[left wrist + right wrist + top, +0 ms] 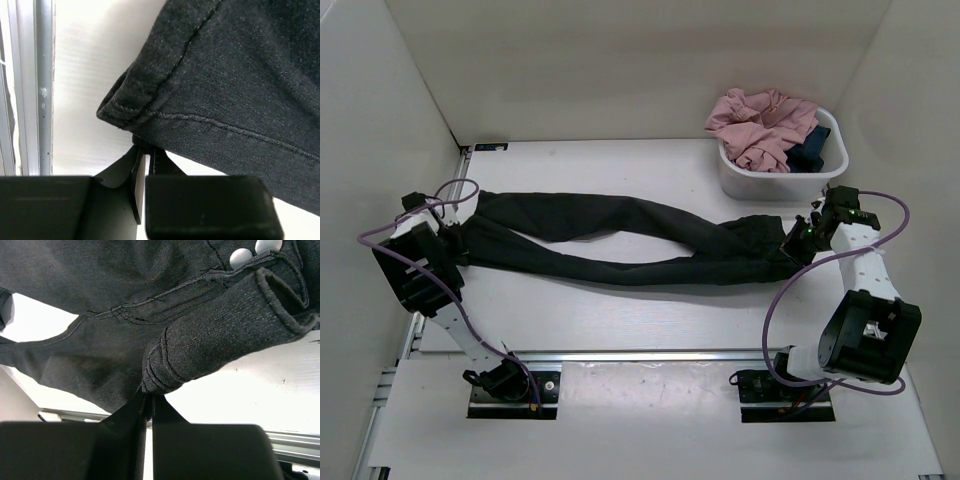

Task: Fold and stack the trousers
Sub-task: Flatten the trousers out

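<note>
White table [620, 320], tub [760, 187] holding pink clothes [760, 125], trousers [620, 250] spread nearby

Left white-and-black robot arm [460, 330] leans far-left, wrist low over tabletop [620, 320], jaws pinched closed on long black soft-fabric trousers [620, 255] hem. Right white-and-black robot arm [865, 265] folded, elbow near, jaws clamped on waistband.
</note>
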Action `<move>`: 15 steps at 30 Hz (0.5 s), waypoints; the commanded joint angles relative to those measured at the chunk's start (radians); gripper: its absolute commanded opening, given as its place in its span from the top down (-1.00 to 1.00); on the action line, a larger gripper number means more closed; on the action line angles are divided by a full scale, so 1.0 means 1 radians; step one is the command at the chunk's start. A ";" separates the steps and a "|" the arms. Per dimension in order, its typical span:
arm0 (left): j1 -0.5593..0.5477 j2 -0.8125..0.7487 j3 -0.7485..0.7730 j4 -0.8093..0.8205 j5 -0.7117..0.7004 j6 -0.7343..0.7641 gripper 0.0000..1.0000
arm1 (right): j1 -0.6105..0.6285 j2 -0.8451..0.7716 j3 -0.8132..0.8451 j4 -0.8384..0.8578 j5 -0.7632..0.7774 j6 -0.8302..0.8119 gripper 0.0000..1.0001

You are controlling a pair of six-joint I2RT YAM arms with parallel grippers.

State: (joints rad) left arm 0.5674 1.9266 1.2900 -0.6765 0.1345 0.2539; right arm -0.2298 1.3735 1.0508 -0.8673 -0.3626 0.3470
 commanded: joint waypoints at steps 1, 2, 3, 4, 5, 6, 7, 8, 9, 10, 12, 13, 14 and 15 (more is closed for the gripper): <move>0.005 0.023 0.015 0.026 0.030 0.033 0.72 | -0.006 -0.030 0.005 0.004 0.004 -0.026 1.00; 0.005 -0.012 0.015 0.026 0.030 0.047 0.72 | -0.006 -0.030 0.005 0.013 0.004 -0.026 1.00; 0.005 -0.032 0.015 0.026 0.030 0.057 0.72 | -0.006 -0.012 0.030 0.013 0.026 -0.026 1.00; 0.005 -0.053 0.015 0.026 0.030 0.071 0.72 | -0.006 0.004 0.063 0.013 0.043 -0.026 1.00; 0.005 -0.076 0.044 -0.004 0.014 0.105 0.72 | -0.006 0.025 0.111 0.013 0.057 -0.011 1.00; 0.005 -0.116 0.064 -0.023 0.005 0.129 0.72 | -0.006 0.073 0.249 0.013 0.057 -0.011 1.00; 0.005 -0.130 0.092 -0.052 0.005 0.155 0.72 | -0.006 0.097 0.331 -0.001 0.047 -0.011 1.00; 0.005 -0.130 0.133 -0.146 0.005 0.204 0.72 | -0.006 0.120 0.418 -0.015 0.037 0.000 1.00; 0.005 -0.130 0.244 -0.206 0.005 0.223 0.72 | -0.006 0.160 0.507 -0.062 0.037 0.000 1.00; 0.005 -0.130 0.305 -0.266 0.005 0.241 0.72 | -0.006 0.173 0.670 -0.088 0.037 0.000 1.00; 0.032 -0.133 0.438 -0.393 0.005 0.292 0.72 | -0.006 0.162 0.759 -0.136 0.037 0.033 1.00; 0.041 -0.146 0.457 -0.417 0.005 0.310 0.72 | -0.006 0.144 0.759 -0.145 0.060 0.043 1.00; 0.051 -0.156 0.457 -0.434 0.005 0.346 0.72 | -0.006 0.090 0.689 -0.145 0.080 0.043 1.00; 0.060 -0.172 0.427 -0.445 -0.027 0.360 0.72 | -0.006 0.058 0.620 -0.159 0.099 0.043 1.00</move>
State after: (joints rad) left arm 0.5644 1.8633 1.6890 -1.0309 0.2199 0.4820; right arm -0.2054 1.5414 1.7214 -0.9535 -0.3649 0.3893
